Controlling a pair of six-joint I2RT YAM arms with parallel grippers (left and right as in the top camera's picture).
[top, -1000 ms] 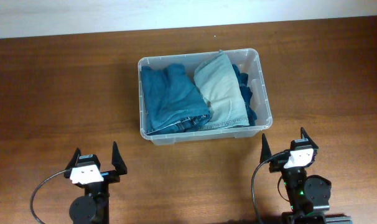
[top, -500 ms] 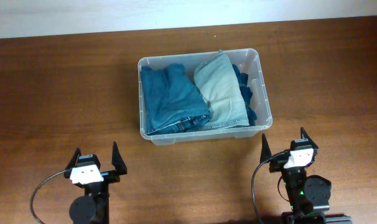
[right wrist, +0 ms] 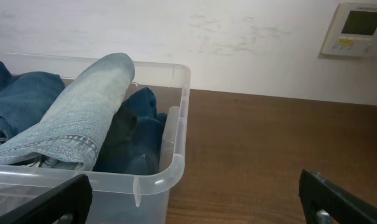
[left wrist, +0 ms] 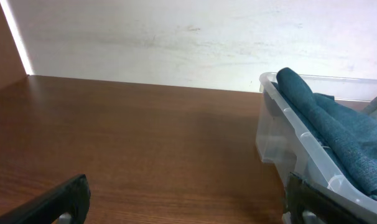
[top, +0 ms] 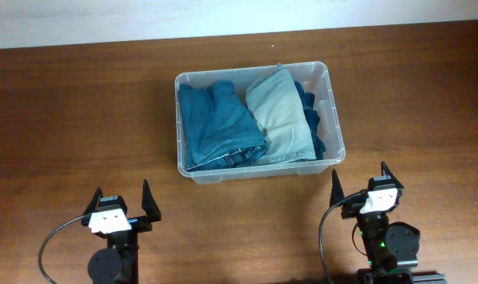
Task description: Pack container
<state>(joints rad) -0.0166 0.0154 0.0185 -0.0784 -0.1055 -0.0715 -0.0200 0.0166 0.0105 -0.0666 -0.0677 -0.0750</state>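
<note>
- Overhead: the container (top: 259, 170) sits mid-way across the table (top: 65, 118), close to both arms, with a dark denim fold (top: 215, 122) on its left and a pale denim fold (top: 282, 114) on its right.
- My left gripper (top: 122, 191) and right gripper (top: 360, 173) hover at the near edge, jaws spread, empty.
- I judge the packing done; any tidying reach should descend from above, clear of the rim.

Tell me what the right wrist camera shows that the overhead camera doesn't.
Only the right wrist: a beige wall thermostat with a small screen, on the white wall. Only the overhead: the left tool, open, and the bin's full outline. Both: the clear rectangular plastic container, the folded light-blue denim inside it, the brown wooden table, and the right tool, open.
</note>
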